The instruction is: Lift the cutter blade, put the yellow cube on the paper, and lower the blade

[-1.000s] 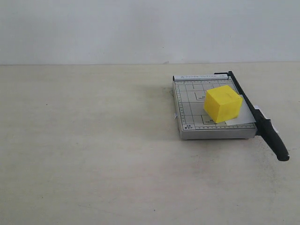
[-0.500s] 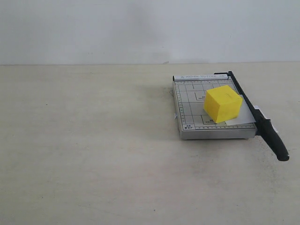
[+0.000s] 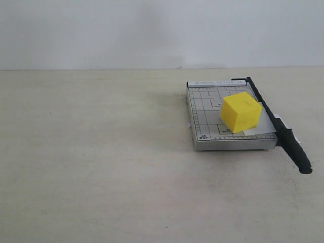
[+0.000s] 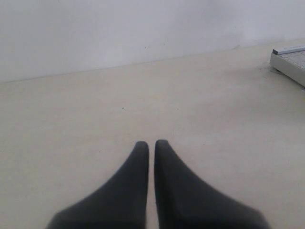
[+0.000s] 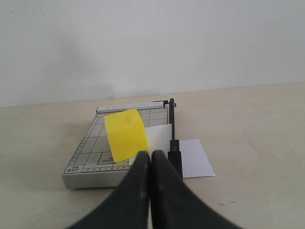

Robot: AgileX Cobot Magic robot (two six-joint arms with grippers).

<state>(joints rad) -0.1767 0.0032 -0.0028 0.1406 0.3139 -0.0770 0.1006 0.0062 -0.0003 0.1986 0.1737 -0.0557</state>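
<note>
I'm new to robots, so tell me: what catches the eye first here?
The bright yellow cube stands out, sitting on a grey cutter board on the right of the exterior view. The black cutter blade lies lowered along the board's right edge, white paper poking out under it. The left gripper and right gripper are both shut and empty.

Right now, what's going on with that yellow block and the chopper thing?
Nothing is being handled at the moment. The yellow cube sits on the paper, which lies on the grey cutter board. The cutter blade is down along the board's edge, so the job looks finished. The left gripper is shut and empty above bare table, off to the side of the cutter. The right gripper is shut and empty too, pointing toward the cutter.
</note>
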